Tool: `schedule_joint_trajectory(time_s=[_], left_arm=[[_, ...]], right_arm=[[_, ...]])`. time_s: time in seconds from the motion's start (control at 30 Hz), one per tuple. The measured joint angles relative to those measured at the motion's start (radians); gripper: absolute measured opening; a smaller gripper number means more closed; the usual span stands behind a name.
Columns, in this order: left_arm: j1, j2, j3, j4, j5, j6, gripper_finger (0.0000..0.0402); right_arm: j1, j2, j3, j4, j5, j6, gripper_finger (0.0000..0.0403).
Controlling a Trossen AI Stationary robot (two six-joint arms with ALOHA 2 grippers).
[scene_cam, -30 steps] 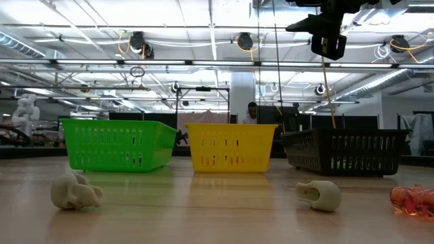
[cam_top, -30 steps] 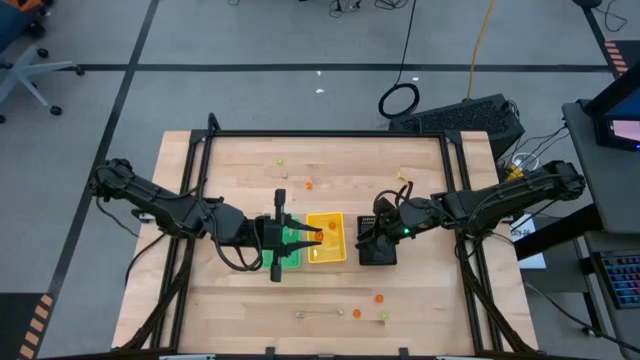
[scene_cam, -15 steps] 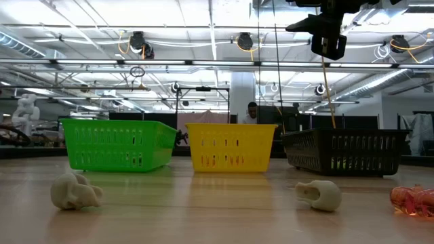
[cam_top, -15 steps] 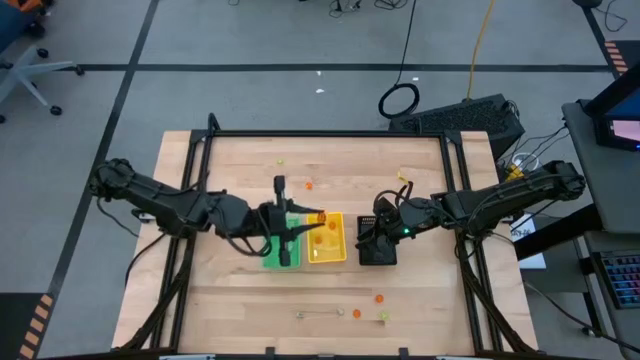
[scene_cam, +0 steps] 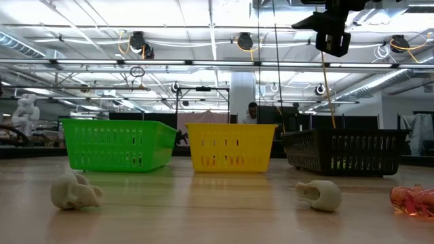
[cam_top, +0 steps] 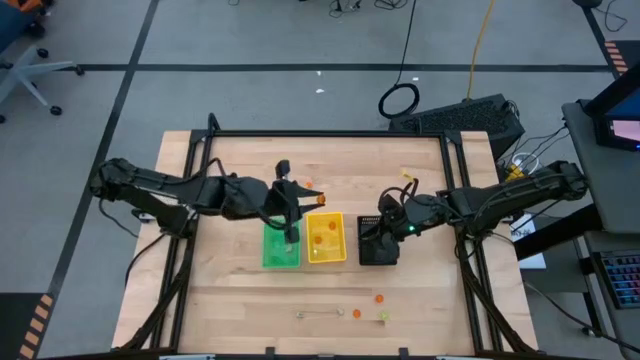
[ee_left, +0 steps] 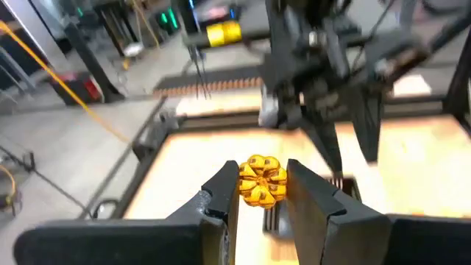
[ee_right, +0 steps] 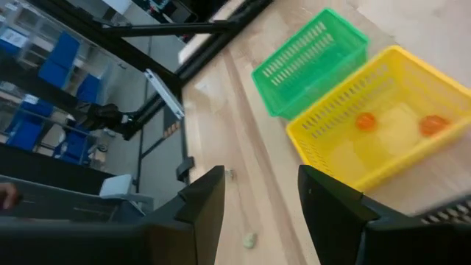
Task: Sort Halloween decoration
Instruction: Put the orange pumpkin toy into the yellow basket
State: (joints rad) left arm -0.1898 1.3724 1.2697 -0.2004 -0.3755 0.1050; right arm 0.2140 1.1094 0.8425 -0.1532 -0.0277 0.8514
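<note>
A small orange pumpkin-shaped trinket (ee_left: 262, 181) sits between the fingers of my left gripper (cam_top: 312, 200), which is shut on it in the air just past the far end of the yellow tray (cam_top: 326, 238). The yellow tray holds two orange trinkets (ee_right: 366, 121). A green tray (cam_top: 280, 246) stands to its left and a black tray (cam_top: 377, 243) to its right. My right gripper (ee_right: 257, 202) hangs open over the black tray with nothing between its fingers. Two whitish skull trinkets (scene_cam: 76, 191) (scene_cam: 319, 194) and a pinkish-orange one (scene_cam: 412, 200) lie on the near table. My left gripper pinches the orange trinket by its two opposite sides (ee_left: 243, 184) between its two fingers (ee_left: 224, 197), at their free ends. The fingers lie nearly level and point toward the table's right. The trinket is lifted clear of the table and trays.
Loose trinkets lie near the far edge (cam_top: 308, 184) (cam_top: 281, 161) and near the front edge (cam_top: 380, 298) (cam_top: 356, 313). A black frame (cam_top: 330, 133) borders the table. Bare wood lies between the trays and the front edge.
My left gripper has swung from over the green and yellow trays toward the table's far edge, still shut on the orange trinket, which stays lifted clear. It has also rolled somewhat.
</note>
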Motion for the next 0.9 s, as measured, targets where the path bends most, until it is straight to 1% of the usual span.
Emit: schedule_joint_trajectory(time_s=[0.2, 0.37, 0.6, 0.9], left_arm=[[0.052, 0.029, 0.000, -0.112, 0.075, -0.022, 0.0082], [0.081, 0.104, 0.000, -0.106, 0.142, -0.047, 0.0082], [0.090, 0.212, 0.000, -0.095, 0.147, -0.176, 0.0082], [0.083, 0.299, 0.000, -0.098, 0.147, -0.177, 0.0082]], right_arm=[[-0.025, -0.048, 0.000, -0.106, 0.002, -0.004, 0.0161], [-0.048, -0.082, 0.000, -0.164, 0.003, -0.008, 0.0161], [-0.066, -0.124, 0.000, -0.243, 0.004, -0.008, 0.0161], [-0.078, -0.163, 0.000, -0.320, 0.005, -0.026, 0.0161]])
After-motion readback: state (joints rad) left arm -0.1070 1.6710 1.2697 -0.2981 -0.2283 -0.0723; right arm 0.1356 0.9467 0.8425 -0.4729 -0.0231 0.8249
